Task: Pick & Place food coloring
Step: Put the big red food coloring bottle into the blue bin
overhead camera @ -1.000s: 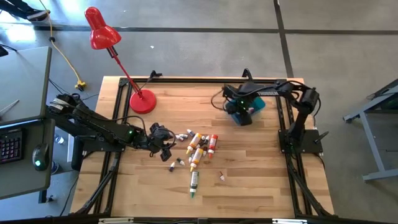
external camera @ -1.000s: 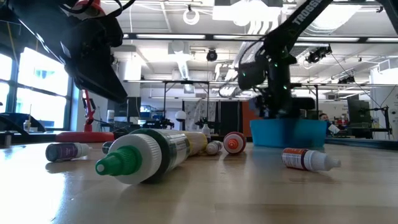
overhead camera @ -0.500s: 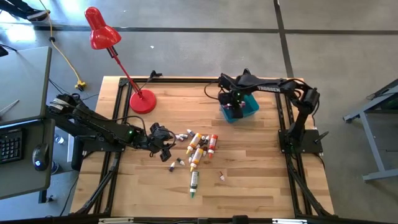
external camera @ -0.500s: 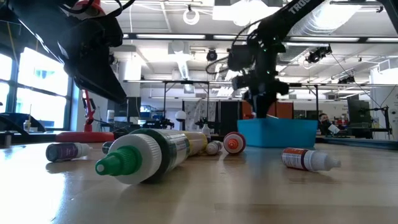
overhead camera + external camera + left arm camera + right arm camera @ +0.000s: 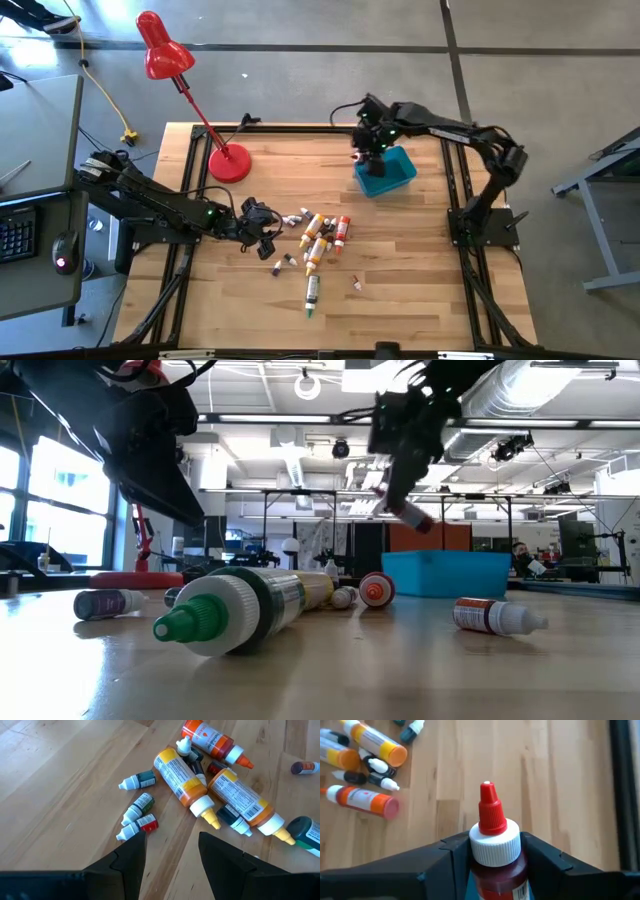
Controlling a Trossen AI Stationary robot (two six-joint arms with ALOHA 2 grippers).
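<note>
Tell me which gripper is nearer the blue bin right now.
Right. The right gripper, shut on a red food coloring bottle, is above the blue bin's far-left edge. The left gripper, open, sits across the table beside the bottle pile.

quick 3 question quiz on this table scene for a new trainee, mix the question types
1. True or false: the right gripper holds a red-tipped bottle.
2. Where is the blue bin? A) beside the red lamp B) at the table's far right part, by the right gripper C) on the floor
3. Fill in: the left gripper is open and hovers beside the ____ of bottles on the table.

Key: 1 true; 2 B; 3 pile.
</note>
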